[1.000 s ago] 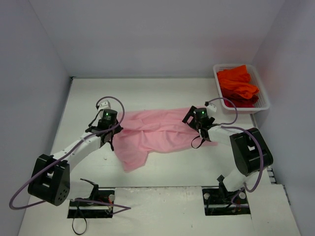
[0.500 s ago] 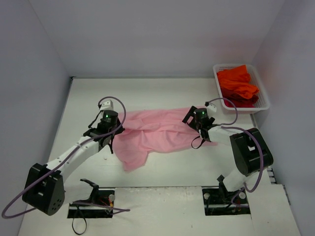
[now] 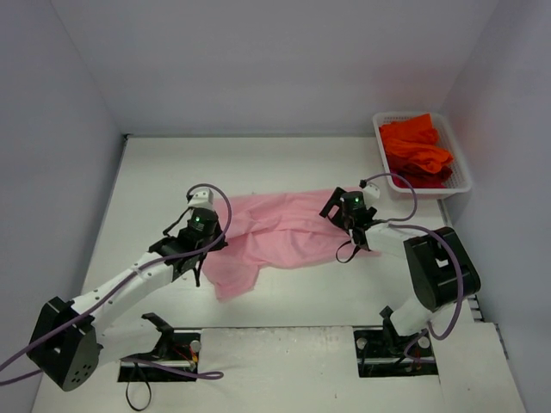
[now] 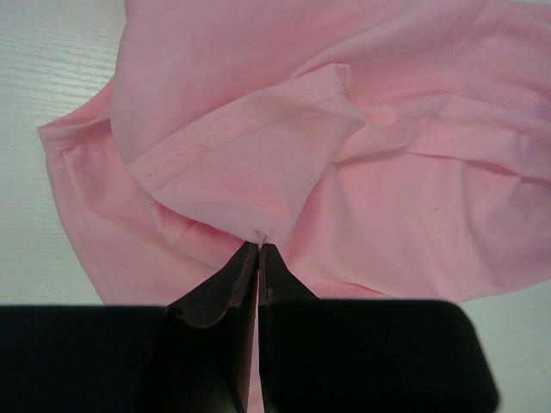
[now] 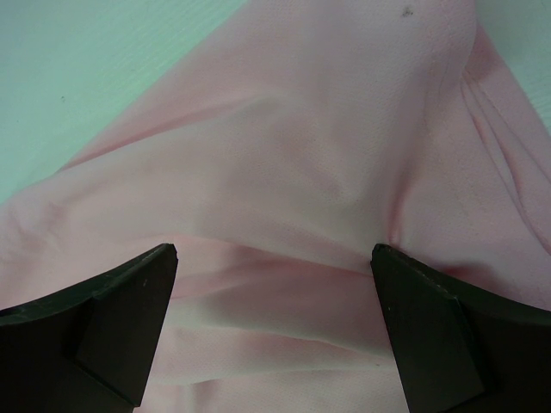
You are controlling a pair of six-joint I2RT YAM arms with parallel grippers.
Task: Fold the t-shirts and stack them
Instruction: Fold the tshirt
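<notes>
Barely started: the pink t-shirt (image 3: 284,232) is lying crumpled and unfolded on the table (image 3: 155,172), and the orange-red t-shirts (image 3: 416,151) are sitting bunched in the basket (image 3: 466,176). The left gripper (image 4: 259,249) is pinching a plain point of the pink cloth tight. The right gripper (image 5: 271,258) is hovering spread wide over soft, wrinkly thin cloth.

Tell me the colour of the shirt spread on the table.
The shirt is plain light pink, with no pattern; the left wrist view shows it best.
</notes>
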